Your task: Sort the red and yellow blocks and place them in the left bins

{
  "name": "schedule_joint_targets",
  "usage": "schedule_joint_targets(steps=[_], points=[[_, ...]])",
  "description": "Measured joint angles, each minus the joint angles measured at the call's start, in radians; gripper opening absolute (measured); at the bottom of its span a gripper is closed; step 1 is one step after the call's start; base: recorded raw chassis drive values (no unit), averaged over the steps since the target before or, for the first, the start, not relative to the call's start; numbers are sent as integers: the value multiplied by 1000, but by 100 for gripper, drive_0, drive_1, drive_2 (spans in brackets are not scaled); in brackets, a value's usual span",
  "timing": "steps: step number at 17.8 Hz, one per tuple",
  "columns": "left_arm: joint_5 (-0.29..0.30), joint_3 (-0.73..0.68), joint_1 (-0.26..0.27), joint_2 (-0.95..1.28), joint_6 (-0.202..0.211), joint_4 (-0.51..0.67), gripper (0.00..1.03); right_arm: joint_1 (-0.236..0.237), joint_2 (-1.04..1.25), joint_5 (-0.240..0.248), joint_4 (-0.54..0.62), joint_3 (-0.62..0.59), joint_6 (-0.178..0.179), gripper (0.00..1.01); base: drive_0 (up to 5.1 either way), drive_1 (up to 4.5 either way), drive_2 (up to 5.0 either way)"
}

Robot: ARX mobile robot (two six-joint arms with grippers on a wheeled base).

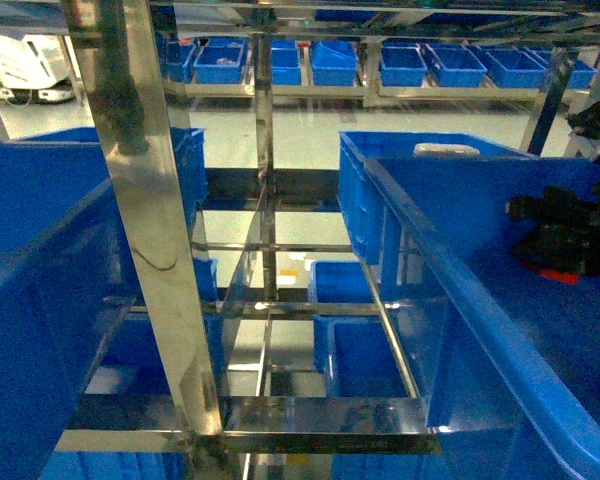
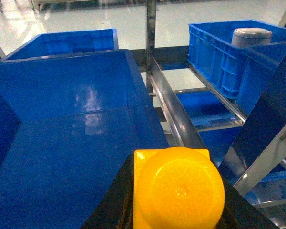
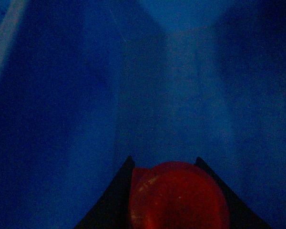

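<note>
A polished steel rack (image 1: 270,310) of square tubes fills the middle of the head view, its uprights and crossbars mirror-bright and reflecting blue. One wide upright post (image 1: 155,230) slants across the left foreground. Beyond it lies a pale, glossy floor (image 1: 280,130) that catches soft overhead light in whitish patches. Along the far side runs a long low shelf (image 1: 380,92) carrying a row of blue crates (image 1: 400,65). At the upper left stands a white machine (image 1: 20,62), too blurred to identify. The left wrist view shows the same shiny floor (image 2: 86,14) beyond the rack rails (image 2: 174,114).
</note>
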Motion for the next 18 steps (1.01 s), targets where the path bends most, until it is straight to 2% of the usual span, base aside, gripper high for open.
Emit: schedule_joint_targets(steps=[9,11,14,15,18], points=[[0,0,0,0,0,0,26,7,124,11,-37,81,0,28,0,0,0],[0,0,0,0,0,0,26,3,272,26,-76,180,6,28,0,0,0],[0,0,0,0,0,0,26,-1,307,35,-16,130,-4,28,0,0,0],[0,0,0,0,0,0,26,-1,303,38,21,111,-3,34,0,0,0],[0,0,0,0,0,0,26,13,251,37,49,57,-2,65,0,0,0]])
